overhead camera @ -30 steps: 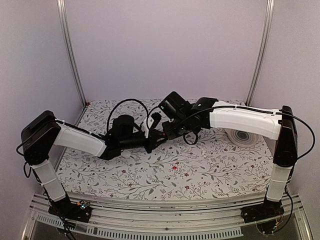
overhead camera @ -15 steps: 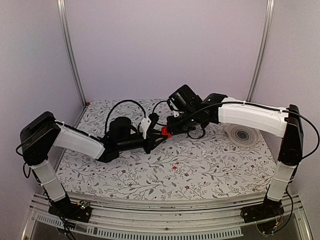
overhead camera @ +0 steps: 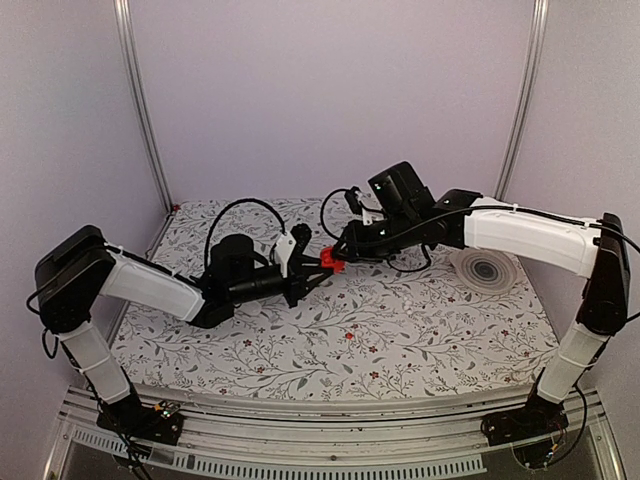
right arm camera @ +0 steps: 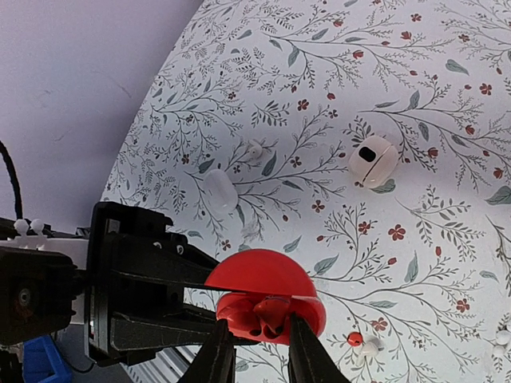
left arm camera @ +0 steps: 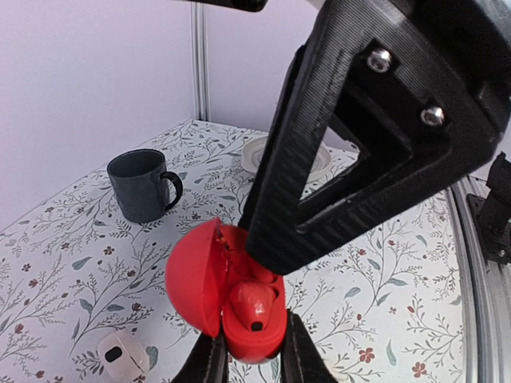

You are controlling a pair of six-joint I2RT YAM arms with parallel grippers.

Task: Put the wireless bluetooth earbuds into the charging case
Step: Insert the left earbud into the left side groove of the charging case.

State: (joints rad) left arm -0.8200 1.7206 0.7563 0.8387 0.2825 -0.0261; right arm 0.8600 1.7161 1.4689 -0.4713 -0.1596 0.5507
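An open red clamshell charging case (left arm camera: 239,291) hangs above the table, and my left gripper (left arm camera: 254,351) is shut on its base. One red earbud (left arm camera: 254,303) sits in a hollow of the case. In the right wrist view the case (right arm camera: 263,279) shows lid up, and my right gripper (right arm camera: 257,343) stands narrowly open on either side of a red earbud (right arm camera: 271,313) that rests in the case. From above, the case (overhead camera: 328,262) lies between the left gripper (overhead camera: 312,270) and the right gripper (overhead camera: 343,252). The right finger (left arm camera: 359,144) hides the top of the case in the left wrist view.
A small cream-white rounded case (right arm camera: 373,159) with a dark hollow lies on the flowered table (overhead camera: 420,330). A dark grey mug (left arm camera: 144,185) stands at the back. A white ringed disc (overhead camera: 483,268) sits far right. Small red and white bits (right arm camera: 355,339) and a clear oval piece (right arm camera: 219,191) lie loose.
The right arm has risen a little and turned its gripper, still close to the left gripper, and its jaws have parted a little. The red case now shows from above, still in the left gripper.
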